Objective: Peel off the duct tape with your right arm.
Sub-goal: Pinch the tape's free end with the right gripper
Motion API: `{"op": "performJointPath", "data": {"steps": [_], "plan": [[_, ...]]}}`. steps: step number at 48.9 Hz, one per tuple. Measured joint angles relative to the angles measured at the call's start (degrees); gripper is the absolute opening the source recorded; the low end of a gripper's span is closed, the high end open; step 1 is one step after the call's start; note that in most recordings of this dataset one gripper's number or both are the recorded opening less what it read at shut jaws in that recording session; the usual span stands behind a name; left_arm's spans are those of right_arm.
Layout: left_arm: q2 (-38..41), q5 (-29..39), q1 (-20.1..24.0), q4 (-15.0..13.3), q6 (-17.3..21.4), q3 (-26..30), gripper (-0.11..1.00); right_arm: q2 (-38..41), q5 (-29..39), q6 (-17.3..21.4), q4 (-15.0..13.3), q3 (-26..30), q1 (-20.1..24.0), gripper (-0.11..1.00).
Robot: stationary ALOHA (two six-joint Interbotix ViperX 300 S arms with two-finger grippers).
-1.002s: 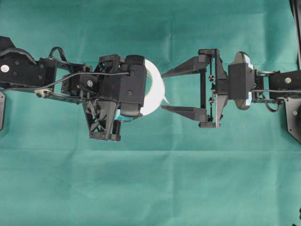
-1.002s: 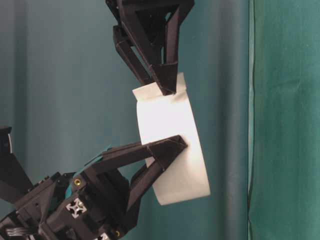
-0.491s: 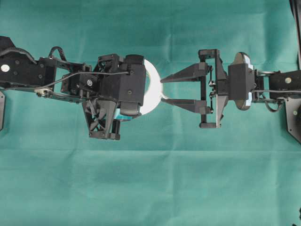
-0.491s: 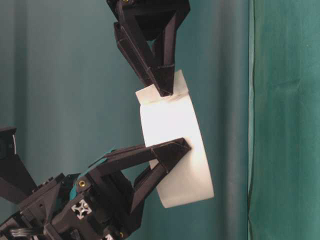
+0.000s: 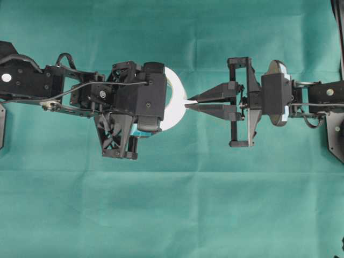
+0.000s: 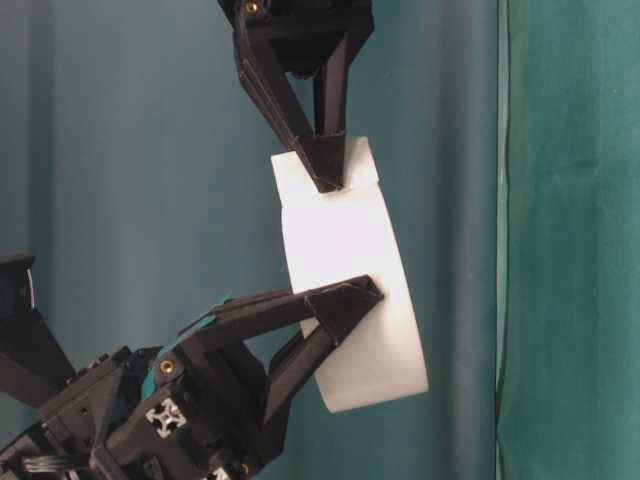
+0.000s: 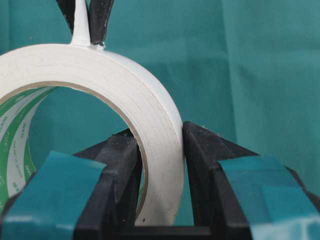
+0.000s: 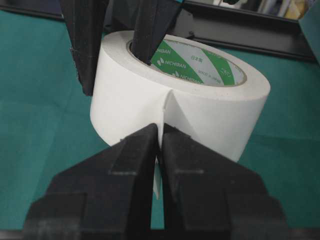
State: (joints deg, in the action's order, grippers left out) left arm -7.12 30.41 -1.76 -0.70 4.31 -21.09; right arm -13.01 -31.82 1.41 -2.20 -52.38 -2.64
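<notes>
Duct tape [image 8: 200, 107], inner core [image 8: 200, 62]: green-and-white diagonal stripes printed with the brand "NICHIBAN", repeated around the ring, alongside "MADE IN JAPAN" and a few small Japanese characters too fine to read with certainty. From the left wrist view the same core shows green lettering at the edge, too cropped and slanted to make out. No other legible markings.

- The white duct tape [image 6: 352, 290] is gripped at its near rim by a gripper [image 6: 345, 300]
- Its top tab is pinched by the upper gripper [image 6: 328, 165]
</notes>
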Motion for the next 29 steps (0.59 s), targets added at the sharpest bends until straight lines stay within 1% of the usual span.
{"op": "performJointPath", "data": {"steps": [21, 29], "plan": [[0.0, 0.0, 0.0, 0.0, 0.0, 0.0, 0.22, 0.1, 0.1, 0.0, 0.1, -0.1, -0.2, -0.09], [0.1, -0.1, 0.1, 0.1, 0.0, -0.2, 0.22, 0.0, -0.1, 0.2, 1.1, -0.7, -1.1, -0.09]]}}
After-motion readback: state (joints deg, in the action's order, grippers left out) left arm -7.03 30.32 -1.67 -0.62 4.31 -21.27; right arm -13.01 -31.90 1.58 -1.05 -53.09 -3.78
